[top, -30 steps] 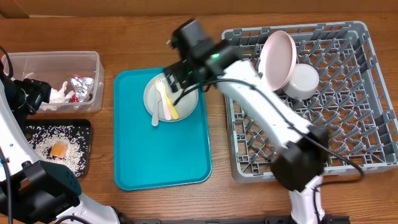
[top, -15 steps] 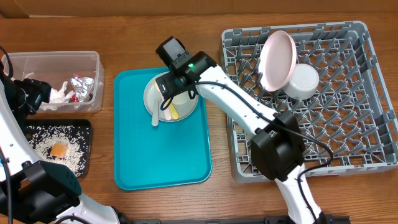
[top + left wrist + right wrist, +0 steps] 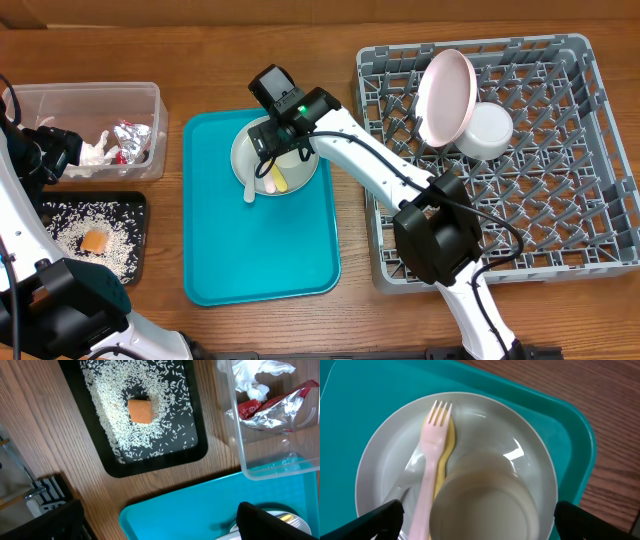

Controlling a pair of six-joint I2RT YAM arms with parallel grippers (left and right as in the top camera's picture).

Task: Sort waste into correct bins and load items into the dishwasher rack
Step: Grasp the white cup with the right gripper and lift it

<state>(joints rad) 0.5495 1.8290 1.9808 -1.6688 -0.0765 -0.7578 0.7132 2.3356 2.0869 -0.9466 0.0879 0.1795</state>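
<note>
Two wide-open fingers of the right gripper [image 3: 477, 510] flank the small white cup [image 3: 487, 487] on the grey-green plate [image 3: 387, 450], teal tray [image 3: 360, 390] beneath; a centred, square squeeze should spare the pink fork [image 3: 432, 455] alongside.

The wooden table [image 3: 260, 60] carries a clear tub [image 3: 90, 88], black tray [image 3: 138, 205], teal tray [image 3: 260, 250] and grey rack [image 3: 560, 200].

Looks like a robotics lab mocked up as a dish station: bare wooden counter [image 3: 250, 325], two white robot arms [image 3: 390, 175] reaching in from 5 and 7 o'clock, grey dishwasher rack [image 3: 560, 200] at 3, clear tub [image 3: 90, 92] and black tray [image 3: 137, 215] at 9.
</note>
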